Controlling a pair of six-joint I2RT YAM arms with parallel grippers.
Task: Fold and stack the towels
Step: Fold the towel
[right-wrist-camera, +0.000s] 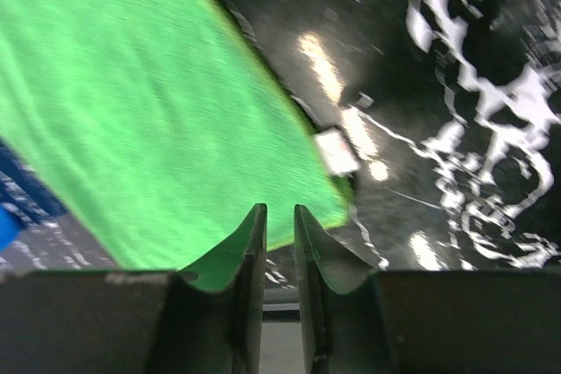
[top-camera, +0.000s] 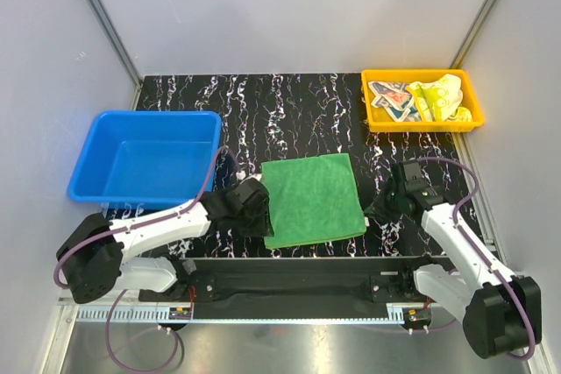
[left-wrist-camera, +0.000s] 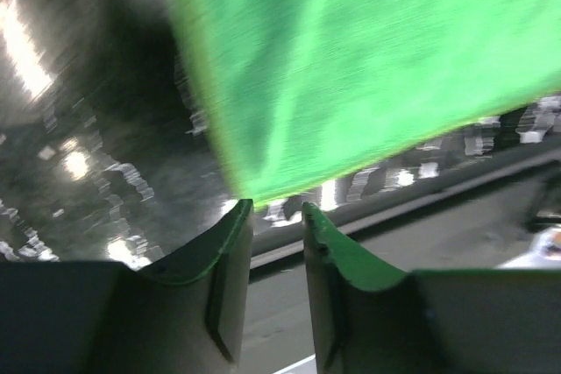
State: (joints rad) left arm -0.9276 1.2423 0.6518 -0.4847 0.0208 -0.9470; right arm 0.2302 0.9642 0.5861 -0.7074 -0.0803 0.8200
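A plain green towel [top-camera: 311,199] lies flat and folded on the black marbled table, in the middle near the front. My left gripper [top-camera: 254,208] sits low at its near left corner. In the left wrist view its jaws [left-wrist-camera: 276,206] stand a little apart, empty, just short of the towel's corner [left-wrist-camera: 368,59]. My right gripper [top-camera: 381,208] is beside the towel's right edge; its jaws [right-wrist-camera: 274,208] are narrowly open with nothing between them, over the towel's edge [right-wrist-camera: 131,111]. A pale yellow towel [top-camera: 443,98] and a printed cream towel [top-camera: 392,98] lie crumpled in the orange bin [top-camera: 421,124].
A blue bin [top-camera: 145,164] stands at the left of the table, close behind my left arm. The orange bin is at the back right corner. A white tag [right-wrist-camera: 333,151] shows at the green towel's corner. Grey walls enclose the table.
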